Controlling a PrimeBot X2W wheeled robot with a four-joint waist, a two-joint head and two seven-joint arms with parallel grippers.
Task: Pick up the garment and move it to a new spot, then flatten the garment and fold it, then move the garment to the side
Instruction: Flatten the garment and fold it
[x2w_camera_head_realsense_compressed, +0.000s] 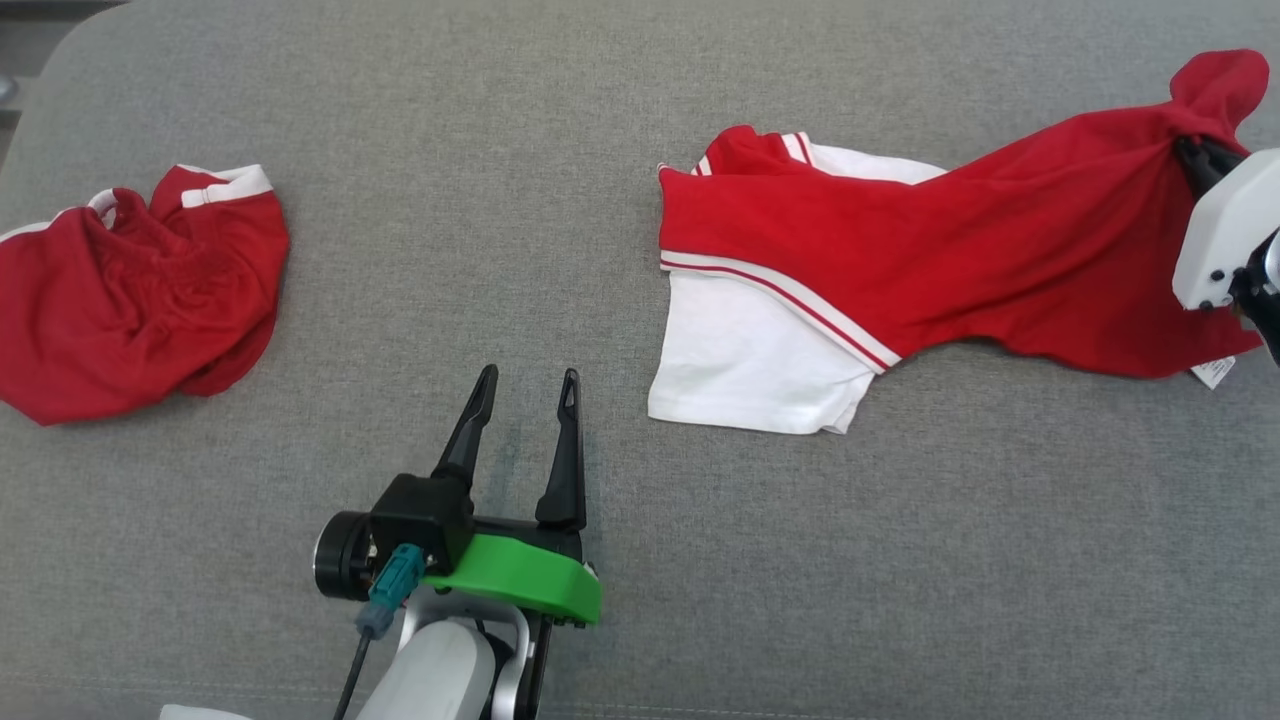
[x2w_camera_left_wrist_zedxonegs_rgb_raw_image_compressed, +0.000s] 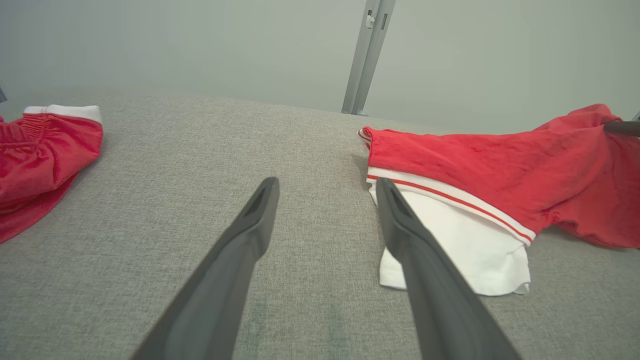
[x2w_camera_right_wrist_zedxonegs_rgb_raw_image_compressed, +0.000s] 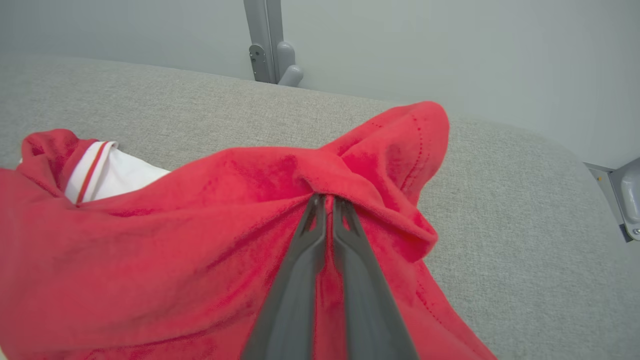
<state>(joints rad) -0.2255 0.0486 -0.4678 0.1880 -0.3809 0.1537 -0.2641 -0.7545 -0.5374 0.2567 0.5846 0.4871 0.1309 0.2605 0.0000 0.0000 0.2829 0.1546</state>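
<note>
A grey fabric-covered surface (x2w_camera_head_realsense_compressed: 640, 110) spans the whole scene. The garment (x2w_camera_head_realsense_compressed: 930, 250), a red shirt with white sleeves and striped trim, lies on its right half. It stretches from the middle out to the right edge, where the red body is drawn up into a peak. A second red piece (x2w_camera_head_realsense_compressed: 130, 300) with a white band sits bunched at the left edge, well apart from the shirt. The left gripper (x2w_camera_head_realsense_compressed: 530, 375) hovers over bare surface near the middle, on the near side, its two fingers spread wide with nothing between them. The right gripper (x2w_camera_right_wrist_zedxonegs_rgb_raw_image_compressed: 327, 200) is at the right edge, jaws pinched together on a gathered fold of red cloth, so it has the garment in its grasp. A white sleeve (x2w_camera_head_realsense_compressed: 750, 350) lies flat at the shirt's near left, and a small white label (x2w_camera_head_realsense_compressed: 1213, 372) pokes out at the near right.

The cloth looks light, soft and limp. Lifted from this one pinch it will likely sag, trail and bunch, and it may drag on the rough surface rather than slide. Nothing about it seems fragile, though a thin fold could slip from such narrow fingertips. For flattening, two holds well apart should serve better: the pinched end on the right, and the shoulder by the striped trim on the left, within reach of the free gripper
</note>
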